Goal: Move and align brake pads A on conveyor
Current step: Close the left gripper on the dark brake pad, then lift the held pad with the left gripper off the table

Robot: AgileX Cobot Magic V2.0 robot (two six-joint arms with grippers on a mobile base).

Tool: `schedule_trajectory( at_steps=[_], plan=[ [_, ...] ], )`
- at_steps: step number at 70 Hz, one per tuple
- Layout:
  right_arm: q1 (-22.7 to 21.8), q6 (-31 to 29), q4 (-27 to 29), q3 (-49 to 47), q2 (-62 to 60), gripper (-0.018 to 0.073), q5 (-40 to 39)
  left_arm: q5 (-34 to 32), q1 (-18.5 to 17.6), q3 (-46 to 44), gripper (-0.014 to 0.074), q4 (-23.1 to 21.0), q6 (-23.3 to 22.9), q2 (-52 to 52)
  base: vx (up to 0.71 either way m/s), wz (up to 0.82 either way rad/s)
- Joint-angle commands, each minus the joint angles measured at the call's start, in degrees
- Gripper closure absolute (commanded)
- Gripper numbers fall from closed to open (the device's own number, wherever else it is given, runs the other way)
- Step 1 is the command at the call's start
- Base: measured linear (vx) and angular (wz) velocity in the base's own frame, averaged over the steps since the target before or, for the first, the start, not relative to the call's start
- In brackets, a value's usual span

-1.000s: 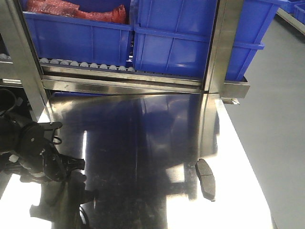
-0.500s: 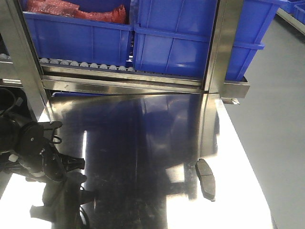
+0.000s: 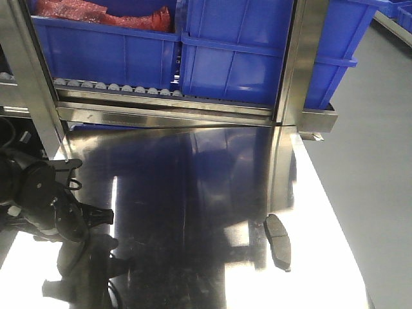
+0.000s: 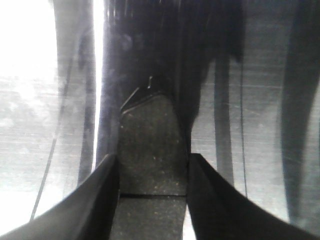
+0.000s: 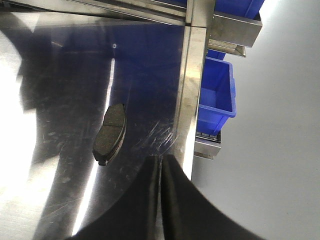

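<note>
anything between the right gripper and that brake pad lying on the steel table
Nothing visible. In the right wrist view, only bare steel tabletop lies between the shut right gripper and the brake pad.

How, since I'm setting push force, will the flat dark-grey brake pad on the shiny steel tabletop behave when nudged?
The flat dark-grey brake pad lies low, so it likely slides, not tips. The shiny steel tabletop looks smooth: probably little friction. Long in shape, it may pivot if pushed off-centre.
</note>
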Motion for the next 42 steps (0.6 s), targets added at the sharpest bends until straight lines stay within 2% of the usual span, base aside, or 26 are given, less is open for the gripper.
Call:
schedule_trajectory(
  at_steps=[1, 42],
  plan=[
    [-0.3, -0.4, -0.2, -1.5, 0.4, 0.0563, -3.9, -1.2, -0.1, -1.5, 0.0419, 0.2, 0.4, -3.5, 0.00, 0.00],
    [-0.3, -0.4, -0.2, -1.5, 0.4, 0.0563, -3.9, -1.7, -0.1, -1.5, 0.0419, 0.2, 1.2, -5.5, 0.00, 0.00]
  ],
)
